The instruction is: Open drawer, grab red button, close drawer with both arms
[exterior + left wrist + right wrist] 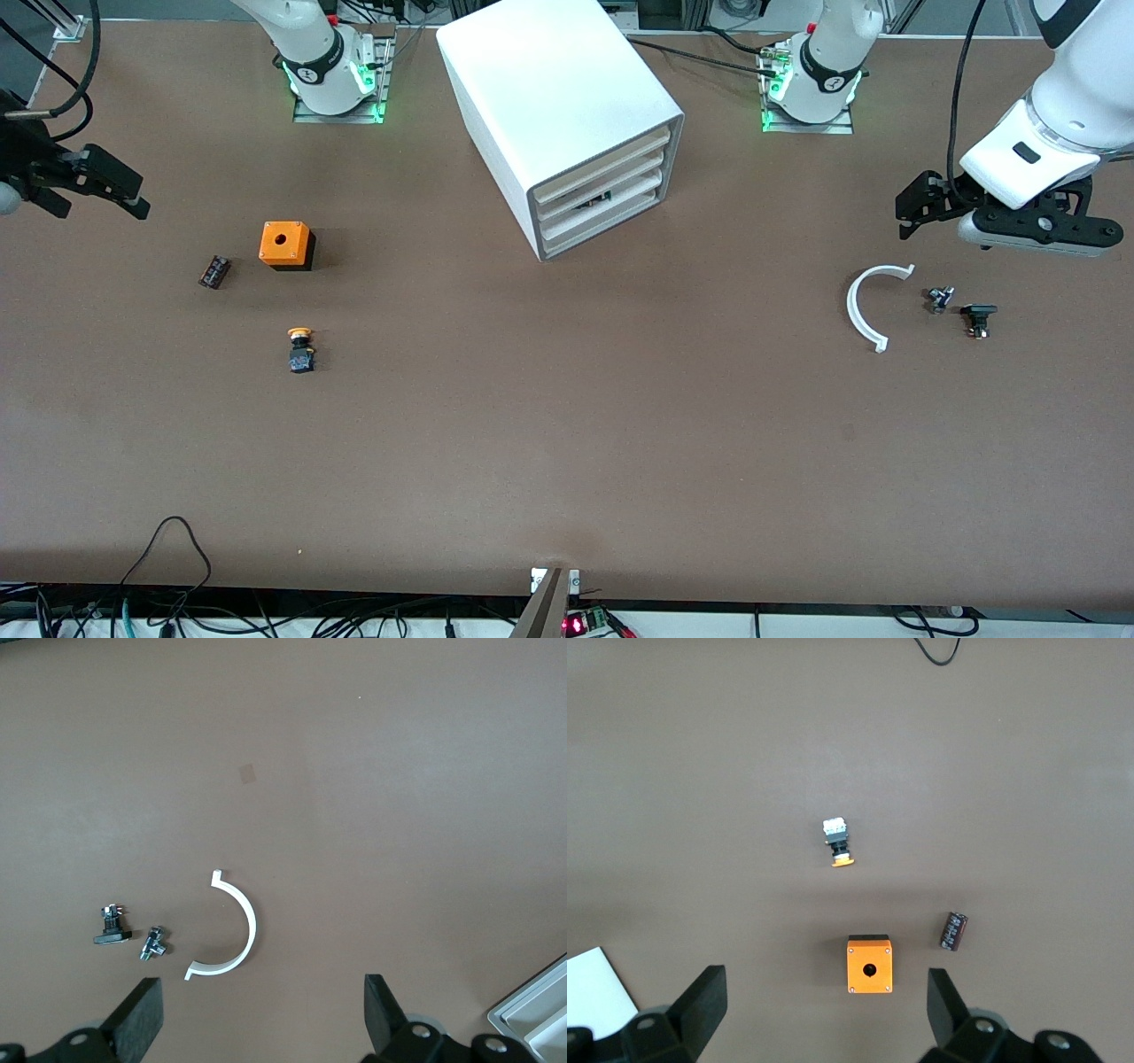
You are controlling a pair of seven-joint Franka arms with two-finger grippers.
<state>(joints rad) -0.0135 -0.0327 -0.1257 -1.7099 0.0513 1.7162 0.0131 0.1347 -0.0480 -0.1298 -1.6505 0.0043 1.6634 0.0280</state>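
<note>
brown tabletop (567,443), both arms parked at its two ends. white drawer cabinet (567,115) stands between the two bases, three drawer fronts facing the front camera at an angle, all pushed in; the middle one shows a dark slit. red-capped button not visible anywhere on the table, so its location cannot be told.

left gripper (912,213) hangs over the left arm's end of the table, jaws spread wide, nothing between them; left wrist view shows its fingertips (142,1014) well apart. on the table near it: white half-ring (864,306), small metal fitting (939,298), small black part (978,319) just beside the fitting.

right gripper (115,190) hangs over the right arm's end, jaws equally wide, empty. near it: orange box with a hole (285,244), dark cylinder (213,271) beside the box, yellow-capped button (301,349) nearer the front camera than the box, lying on its side.
</note>
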